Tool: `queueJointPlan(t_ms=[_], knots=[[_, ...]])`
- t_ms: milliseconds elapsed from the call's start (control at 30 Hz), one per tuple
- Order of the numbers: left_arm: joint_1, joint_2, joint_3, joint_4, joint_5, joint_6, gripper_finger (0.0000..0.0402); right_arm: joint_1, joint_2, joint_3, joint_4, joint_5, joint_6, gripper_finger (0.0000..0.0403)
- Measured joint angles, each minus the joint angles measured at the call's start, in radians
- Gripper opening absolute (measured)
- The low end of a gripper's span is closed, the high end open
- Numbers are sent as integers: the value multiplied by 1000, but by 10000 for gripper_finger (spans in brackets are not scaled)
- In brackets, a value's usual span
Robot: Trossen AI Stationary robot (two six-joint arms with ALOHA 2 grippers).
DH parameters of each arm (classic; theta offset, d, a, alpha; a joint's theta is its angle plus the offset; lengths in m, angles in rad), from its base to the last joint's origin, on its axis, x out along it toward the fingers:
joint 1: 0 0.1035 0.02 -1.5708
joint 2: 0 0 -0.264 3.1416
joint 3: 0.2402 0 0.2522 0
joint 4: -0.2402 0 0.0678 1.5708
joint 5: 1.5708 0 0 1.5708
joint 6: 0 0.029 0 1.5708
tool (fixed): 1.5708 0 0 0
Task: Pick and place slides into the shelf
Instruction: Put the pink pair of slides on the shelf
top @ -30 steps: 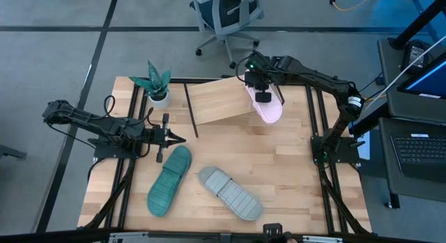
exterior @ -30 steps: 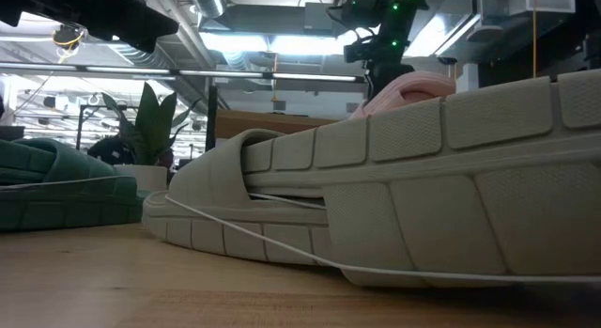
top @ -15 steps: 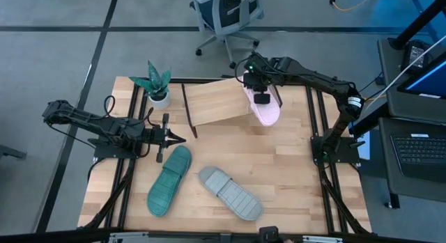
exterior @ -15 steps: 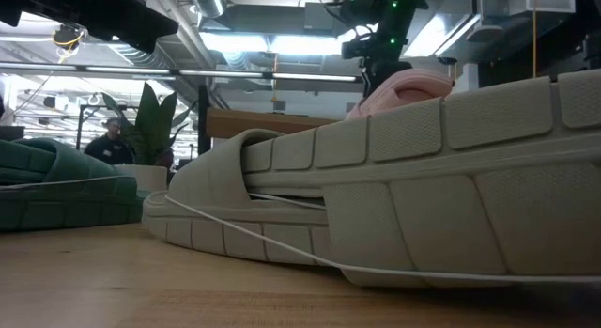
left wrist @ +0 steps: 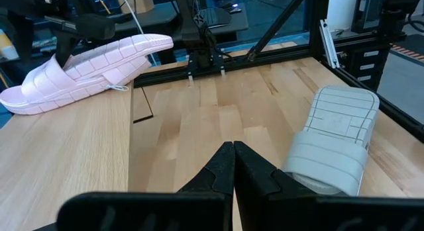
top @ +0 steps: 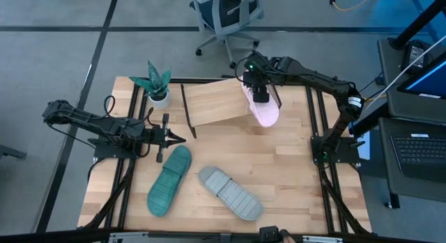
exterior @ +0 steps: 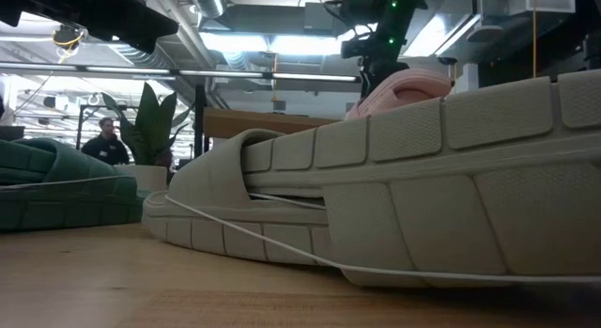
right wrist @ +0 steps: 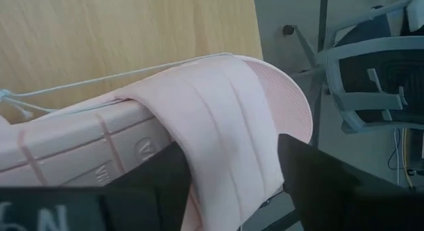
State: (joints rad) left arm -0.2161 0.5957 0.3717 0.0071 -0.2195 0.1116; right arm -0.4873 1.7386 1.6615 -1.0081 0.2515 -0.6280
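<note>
Pink rubber fills my right wrist view: the right pincer [top: 260,95] is opening around the pink slide's wide strap, one finger on each side. From above I see that slide at the right end of the shelf [top: 217,102], its far part against the slanted wooden board and its near end out over the worktop [top: 293,166]. My left pincer [top: 175,138] waits near the worktop's left edge with its fingers pressed together, pointing toward the middle. Just beside it lies the teal slide [top: 168,179], and the grey slide [top: 231,193] sits next to that one, both flat on the wood near the front edge. A potted plant [top: 156,84] stands left of the shelf.
</note>
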Motion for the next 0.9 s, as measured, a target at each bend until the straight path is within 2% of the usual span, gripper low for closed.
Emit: queueJointPlan(t_ms=[167, 633, 900], knots=[[0, 0, 0, 0, 0, 0, 0, 10, 0, 0, -5, 66, 0, 236], [0, 0, 0, 0, 0, 1, 0, 26, 0, 1, -24, 68, -4, 220], [0, 0, 0, 0, 0, 1, 0, 27, 4, 111, -126, -52, 26, 219]])
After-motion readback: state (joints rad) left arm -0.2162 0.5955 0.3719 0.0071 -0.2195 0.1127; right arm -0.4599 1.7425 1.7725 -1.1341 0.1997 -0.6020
